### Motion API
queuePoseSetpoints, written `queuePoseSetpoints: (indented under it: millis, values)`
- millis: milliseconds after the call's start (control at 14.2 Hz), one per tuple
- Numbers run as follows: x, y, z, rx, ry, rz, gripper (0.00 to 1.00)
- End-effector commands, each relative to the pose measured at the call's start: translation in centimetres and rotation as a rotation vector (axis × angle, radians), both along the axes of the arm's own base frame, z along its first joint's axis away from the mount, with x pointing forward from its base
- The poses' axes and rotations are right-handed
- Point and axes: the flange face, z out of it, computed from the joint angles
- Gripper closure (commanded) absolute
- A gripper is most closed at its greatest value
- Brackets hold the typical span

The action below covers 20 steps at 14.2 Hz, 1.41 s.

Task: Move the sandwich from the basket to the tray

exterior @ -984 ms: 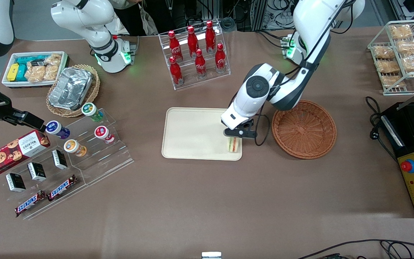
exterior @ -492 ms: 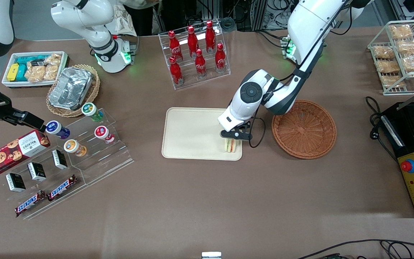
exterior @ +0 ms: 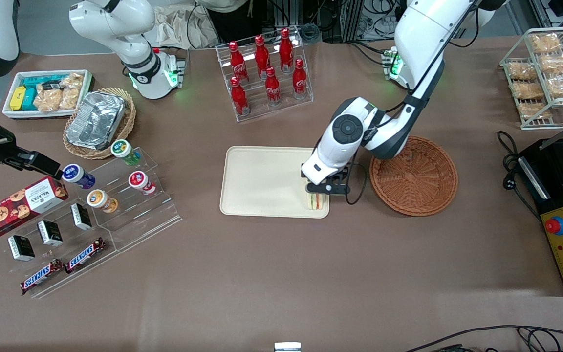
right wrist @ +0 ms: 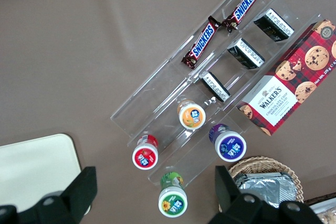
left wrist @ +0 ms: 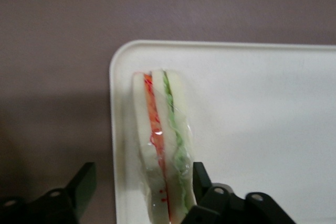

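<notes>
Nearly done: sandwich (left wrist: 163, 145) out of basket (exterior: 413, 176), resting on edge in tray (exterior: 262, 181) corner nearest basket, around five o'clock. Hand (exterior: 327, 187) spread apart, straddling sandwich; only retreat left.

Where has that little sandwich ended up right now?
The sandwich sits on the cream tray, at the tray's corner nearest the front camera and the brown basket. The left gripper is open just above it, fingers either side.
</notes>
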Motion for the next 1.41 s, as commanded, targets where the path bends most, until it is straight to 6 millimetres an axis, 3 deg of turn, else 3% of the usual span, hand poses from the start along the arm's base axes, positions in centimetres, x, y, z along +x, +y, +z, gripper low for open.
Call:
queuePoseSetpoints:
  millis: [0,141,492,773,914,1125,1336]
  values:
    - [0.5,3.4,7.4,0.09,0.006,0.054,0.01]
    - [1.3,6.6,12.0,0.145,0.033,0.107,0.01]
    - [1.7,14.1,18.9,0.203,0.102,0.283,0.01]
    - [2.8,18.1,20.5,0.231,0.07,0.328,0.01]
    - [3.0,20.1,22.3,0.227,0.037,0.361,0.01]
    - [3.1,24.8,24.7,0.226,0.029,0.322,0.01]
    - [3.2,30.7,26.8,0.222,0.027,0.257,0.01]
